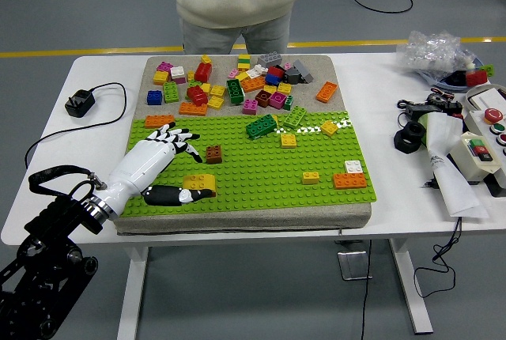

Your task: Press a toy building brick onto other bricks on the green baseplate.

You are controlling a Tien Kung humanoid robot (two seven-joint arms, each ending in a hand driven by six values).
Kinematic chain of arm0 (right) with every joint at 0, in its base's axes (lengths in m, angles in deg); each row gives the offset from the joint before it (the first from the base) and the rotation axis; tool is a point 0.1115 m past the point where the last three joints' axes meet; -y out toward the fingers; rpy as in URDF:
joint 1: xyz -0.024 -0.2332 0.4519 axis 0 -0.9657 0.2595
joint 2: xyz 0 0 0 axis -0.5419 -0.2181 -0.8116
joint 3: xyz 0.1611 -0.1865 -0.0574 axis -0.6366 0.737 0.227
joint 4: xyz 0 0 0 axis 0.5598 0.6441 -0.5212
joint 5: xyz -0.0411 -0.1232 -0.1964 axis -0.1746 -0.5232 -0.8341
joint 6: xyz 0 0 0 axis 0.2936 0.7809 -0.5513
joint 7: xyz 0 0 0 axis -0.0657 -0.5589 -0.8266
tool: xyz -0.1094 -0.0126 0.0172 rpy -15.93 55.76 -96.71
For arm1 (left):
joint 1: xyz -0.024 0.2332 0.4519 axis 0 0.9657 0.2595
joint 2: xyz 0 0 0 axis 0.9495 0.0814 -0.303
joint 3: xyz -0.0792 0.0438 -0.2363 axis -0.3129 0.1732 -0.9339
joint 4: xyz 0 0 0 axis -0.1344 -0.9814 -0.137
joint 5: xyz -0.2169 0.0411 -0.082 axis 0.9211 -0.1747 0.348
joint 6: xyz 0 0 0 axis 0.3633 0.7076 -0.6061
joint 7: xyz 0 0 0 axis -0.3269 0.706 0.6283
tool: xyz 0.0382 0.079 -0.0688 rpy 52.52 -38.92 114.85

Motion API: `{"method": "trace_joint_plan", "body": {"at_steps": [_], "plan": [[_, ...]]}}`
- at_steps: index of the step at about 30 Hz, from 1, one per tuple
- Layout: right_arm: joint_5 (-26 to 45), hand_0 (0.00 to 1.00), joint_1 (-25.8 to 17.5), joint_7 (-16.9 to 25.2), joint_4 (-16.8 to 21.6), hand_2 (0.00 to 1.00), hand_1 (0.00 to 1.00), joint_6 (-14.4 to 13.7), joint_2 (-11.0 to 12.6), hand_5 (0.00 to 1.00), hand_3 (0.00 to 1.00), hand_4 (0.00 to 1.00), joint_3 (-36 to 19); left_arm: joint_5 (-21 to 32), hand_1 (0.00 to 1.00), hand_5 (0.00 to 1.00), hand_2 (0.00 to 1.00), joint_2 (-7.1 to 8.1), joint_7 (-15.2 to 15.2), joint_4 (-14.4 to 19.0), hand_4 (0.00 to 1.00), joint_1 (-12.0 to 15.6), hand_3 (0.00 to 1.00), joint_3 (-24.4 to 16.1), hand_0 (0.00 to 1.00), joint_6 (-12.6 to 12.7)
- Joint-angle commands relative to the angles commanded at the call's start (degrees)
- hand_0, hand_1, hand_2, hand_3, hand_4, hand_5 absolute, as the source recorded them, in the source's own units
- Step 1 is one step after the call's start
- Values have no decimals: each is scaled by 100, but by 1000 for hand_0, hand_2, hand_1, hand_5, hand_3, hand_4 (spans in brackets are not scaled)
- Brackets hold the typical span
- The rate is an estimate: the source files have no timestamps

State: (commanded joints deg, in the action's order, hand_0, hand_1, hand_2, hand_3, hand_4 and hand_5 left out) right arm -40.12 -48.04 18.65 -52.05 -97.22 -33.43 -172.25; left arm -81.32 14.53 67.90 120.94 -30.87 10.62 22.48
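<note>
The green baseplate (261,168) covers the front of a grey mat. A yellow brick (199,184) sits on the plate near its front left, and a small brown brick (213,154) stands just behind it. My left hand (192,164) reaches in from the lower left and is open. Its fingers (180,136) are spread and lifted to the left of the brown brick. The thumb (188,195) lies along the yellow brick's front edge. I cannot tell whether it touches the brick. My right arm is out of view.
Several loose bricks (237,83) are heaped on the mat behind the plate. More bricks are stuck on the plate: orange (160,121), green (261,126), yellow (311,177), orange with white (350,178). A charger (80,103) lies left, control boxes (474,154) right. A person (235,0) stands opposite.
</note>
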Motion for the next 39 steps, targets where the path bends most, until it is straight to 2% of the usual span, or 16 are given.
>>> {"method": "trace_joint_plan", "body": {"at_steps": [1, 5, 10, 15, 22, 33, 39], "plan": [[3, 803, 1, 0, 0, 754, 732, 0, 0, 668, 739, 998, 1, 0, 903, 654, 888, 6, -60, -54, 950, 11, 577, 50, 998, 160], [-1, 803, 2, -8, 0, 754, 732, 0, 5, 667, 739, 998, -3, 0, 907, 666, 894, -13, -152, -253, 944, 10, 581, 152, 998, 448], [1, 803, 3, -20, 0, 754, 732, 6, 6, 667, 739, 998, -3, 0, 907, 666, 894, -38, -209, -560, 944, -36, 581, 277, 998, 626], [8, 802, 14, -28, 0, 754, 732, 1, 6, 667, 738, 998, 5, 0, 909, 676, 897, -108, -279, -992, 940, -208, 581, 349, 998, 807], [10, 803, 12, -36, 0, 755, 732, -5, -2, 667, 739, 998, 8, 0, 904, 681, 894, -152, -334, -1317, 936, -291, 580, 362, 998, 912], [10, 802, 21, -37, 0, 755, 732, -9, -2, 667, 739, 998, 11, 0, 897, 692, 888, -162, -333, -1309, 934, -250, 580, 373, 998, 926], [6, 803, 16, -52, 0, 755, 732, -6, -1, 668, 739, 998, 7, 0, 898, 705, 884, -183, -331, -1414, 926, -273, 581, 393, 998, 929]]}}
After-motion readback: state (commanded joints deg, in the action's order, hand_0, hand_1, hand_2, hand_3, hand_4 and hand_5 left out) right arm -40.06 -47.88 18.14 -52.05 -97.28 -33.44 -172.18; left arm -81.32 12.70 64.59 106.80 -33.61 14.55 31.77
